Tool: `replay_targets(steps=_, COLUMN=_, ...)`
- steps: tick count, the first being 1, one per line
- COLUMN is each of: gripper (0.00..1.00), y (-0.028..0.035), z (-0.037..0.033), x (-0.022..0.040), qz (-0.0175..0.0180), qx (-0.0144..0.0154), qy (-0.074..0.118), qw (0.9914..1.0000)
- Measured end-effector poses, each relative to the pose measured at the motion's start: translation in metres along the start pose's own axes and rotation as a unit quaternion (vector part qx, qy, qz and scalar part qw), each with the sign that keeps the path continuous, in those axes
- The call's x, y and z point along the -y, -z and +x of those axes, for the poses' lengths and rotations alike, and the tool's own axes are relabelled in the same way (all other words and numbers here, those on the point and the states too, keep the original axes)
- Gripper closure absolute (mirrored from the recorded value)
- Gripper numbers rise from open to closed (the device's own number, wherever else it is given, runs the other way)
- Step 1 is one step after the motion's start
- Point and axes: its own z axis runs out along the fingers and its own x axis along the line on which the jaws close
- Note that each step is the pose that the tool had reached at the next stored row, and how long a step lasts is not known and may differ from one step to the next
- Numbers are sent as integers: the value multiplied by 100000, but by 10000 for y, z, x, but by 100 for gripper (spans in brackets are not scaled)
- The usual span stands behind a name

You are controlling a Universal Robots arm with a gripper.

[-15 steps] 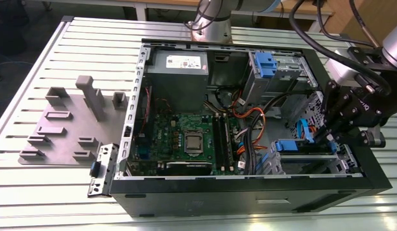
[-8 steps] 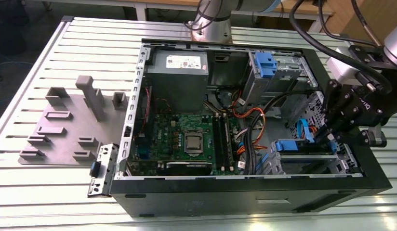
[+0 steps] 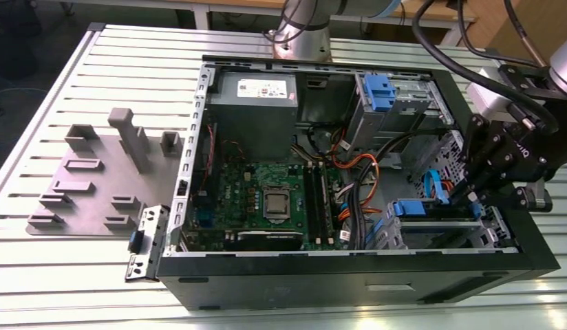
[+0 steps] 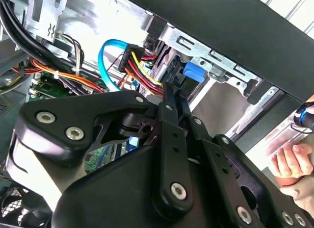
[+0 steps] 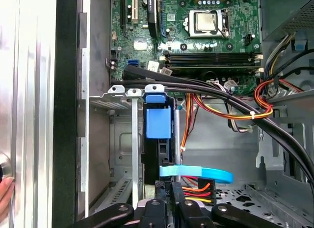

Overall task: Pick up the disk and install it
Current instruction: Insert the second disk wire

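Observation:
The disk [image 3: 418, 209] stands on edge in the drive bay at the case's front corner, on the exterior view's right, with its blue caddy tab showing. In the first wrist view the blue tab [image 5: 158, 121] sits at the bay's metal rail and the dark body of the disk runs back towards my gripper [image 5: 169, 201]. My gripper [image 3: 465, 198] reaches into the case just behind the bay. In the second wrist view its fingers [image 4: 171, 103] lie pressed together, shut, their tips by the disk's rear end and the coloured power plug. Whether they touch the disk is hidden.
A blue data cable [image 5: 196, 173] and red-yellow power wires [image 4: 142, 73] crowd the space by the fingertips. Black cable bundles [image 5: 221, 98] cross above the bay. A second blue-handled caddy [image 3: 379, 93] sits near the grey power supply [image 3: 254, 93]. A person's hand [image 4: 289, 162] rests outside the case wall.

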Motion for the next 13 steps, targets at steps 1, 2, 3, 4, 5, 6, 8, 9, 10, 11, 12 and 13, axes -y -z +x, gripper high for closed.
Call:
replay_targets(steps=1, gripper=84, y=-3, z=0, x=1, qz=0, qx=3, qy=-70, qw=100000)
replay_targets(steps=2, gripper=84, y=-6, z=0, x=1, qz=-2, qx=-1, qy=-146, qw=100000)
replay_targets(steps=3, gripper=84, y=-6, z=0, x=1, qz=-3, qx=-2, qy=-230, qw=100000)
replay_targets(steps=4, gripper=84, y=-7, z=0, x=1, qz=-5, qx=-1, qy=-305, qw=100000)
replay_targets(steps=5, gripper=84, y=-11, z=0, x=1, qz=-8, qx=16, qy=-359, qw=99999)
replay_targets(steps=6, gripper=84, y=-17, z=0, x=2, qz=-9, qx=23, qy=-418, qw=99999)
replay_targets(steps=8, gripper=84, y=-24, z=0, x=2, qz=-10, qx=-6, qy=-481, qw=99999)
replay_targets(steps=9, gripper=84, y=-24, z=0, x=2, qz=-10, qx=-4, qy=-483, qw=99999)
replay_targets(steps=10, gripper=84, y=-25, z=0, x=2, qz=-9, qx=2, qy=-486, qw=99999)
replay_targets(steps=11, gripper=84, y=-28, z=-1, x=2, qz=-13, qx=36, qy=-483, qw=99999)
replay_targets(steps=12, gripper=84, y=-36, z=-1, x=3, qz=-23, qx=111, qy=-479, qw=99999)
replay_targets(steps=13, gripper=84, y=-33, z=-1, x=3, qz=-17, qx=75, qy=-486, qw=99999)
